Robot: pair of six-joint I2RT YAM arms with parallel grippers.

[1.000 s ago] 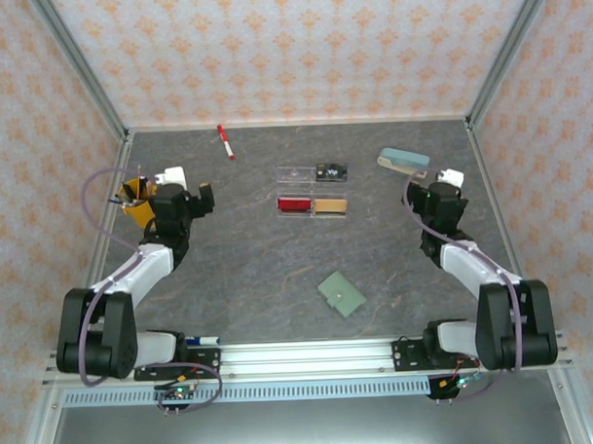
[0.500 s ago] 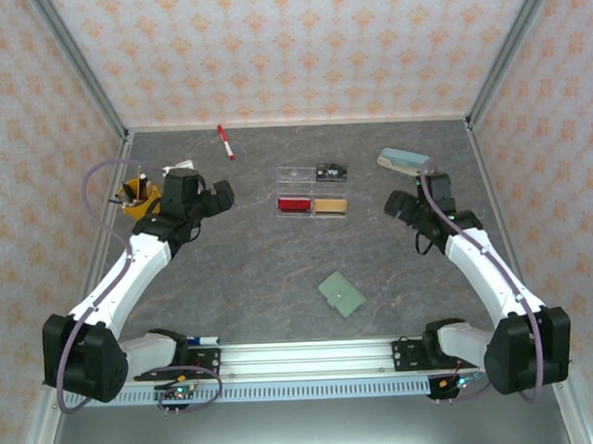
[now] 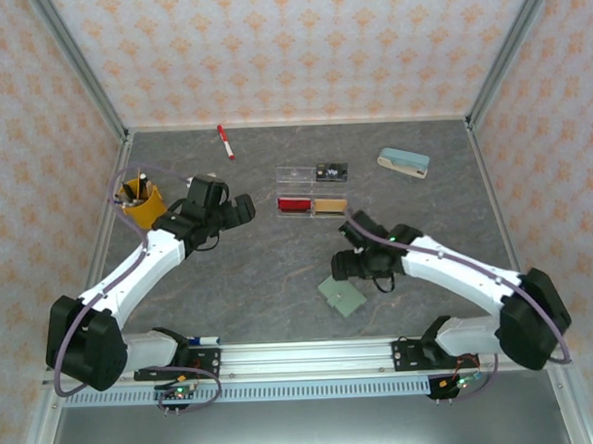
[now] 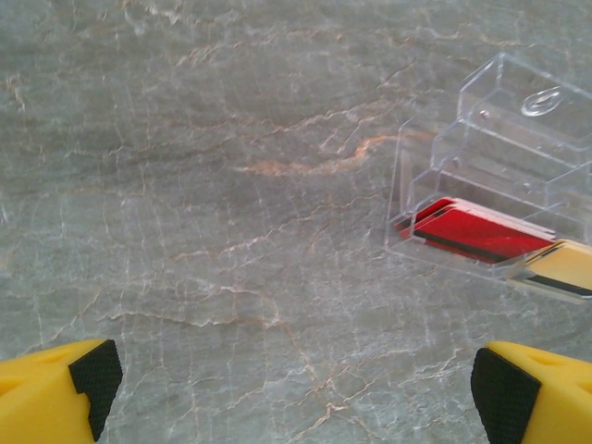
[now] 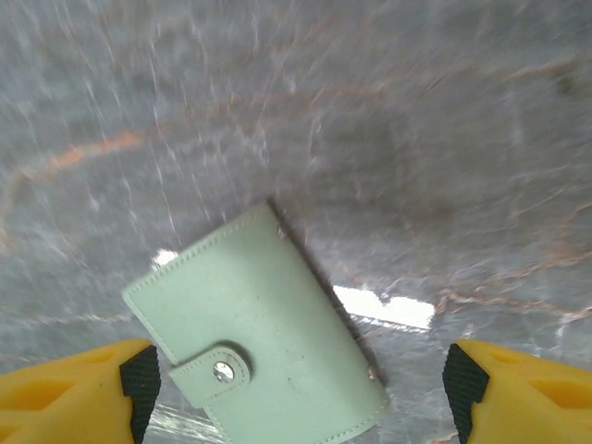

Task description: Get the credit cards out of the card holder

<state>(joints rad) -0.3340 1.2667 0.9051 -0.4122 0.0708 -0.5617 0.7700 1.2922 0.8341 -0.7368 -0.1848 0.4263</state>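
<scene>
Card holder (image 5: pixel 257 322) shut, tab snapped (no cards out yet): the job is all ahead. My right gripper (image 5: pixel 301 384) hovers over it, spread and empty; my left gripper (image 4: pixel 296 384) is also spread and empty, but off to the left.

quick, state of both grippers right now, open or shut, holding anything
Left gripper: open, holding nothing.
Right gripper: open, fingers either side of the card holder, not gripping it.

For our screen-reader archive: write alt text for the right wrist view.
A closed pale green-grey card holder, snap tab fastened, lies tilted on a grey marbled table. The right tool hangs above it, yellow fingers wide apart at either side.
</scene>
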